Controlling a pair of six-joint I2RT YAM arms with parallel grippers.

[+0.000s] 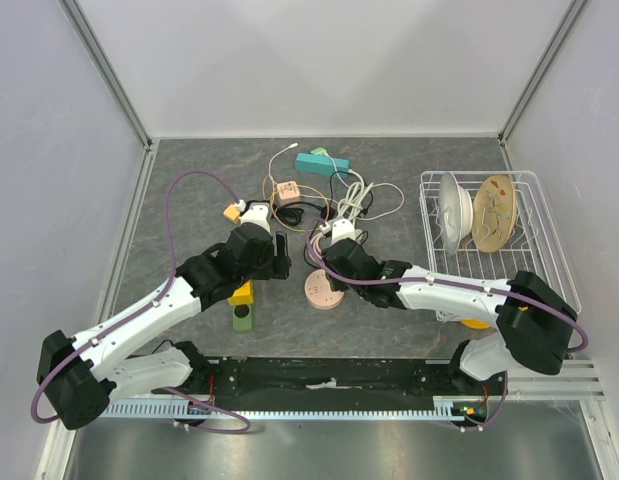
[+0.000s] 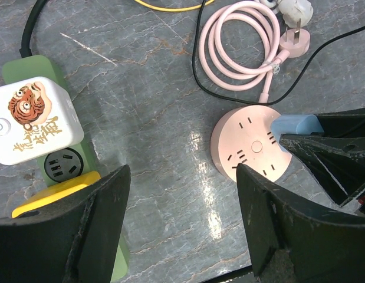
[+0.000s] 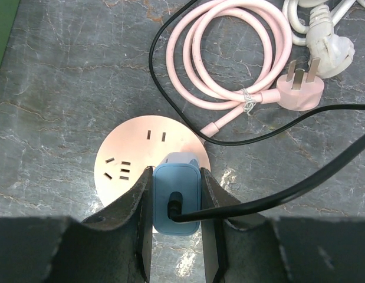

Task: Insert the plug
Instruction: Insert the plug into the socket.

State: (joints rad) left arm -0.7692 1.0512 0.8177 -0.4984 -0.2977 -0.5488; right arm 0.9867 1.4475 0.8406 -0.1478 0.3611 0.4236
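grip: the right jaws, partly closed, pinch the small light-blue plastic plug (image 3: 176,197) by its flat sides, over the round pink plastic socket hub (image 3: 120,147), near its rim. left jaws stand wide open, empty, beside the hub. plug looks light, rigid, slick; its black cable (image 3: 276,197) may tug.

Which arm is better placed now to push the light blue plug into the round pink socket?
The right arm. The right gripper is shut on the light blue plug, directly over the round pink socket. The left gripper is open, holds nothing, and hangs beside the socket.
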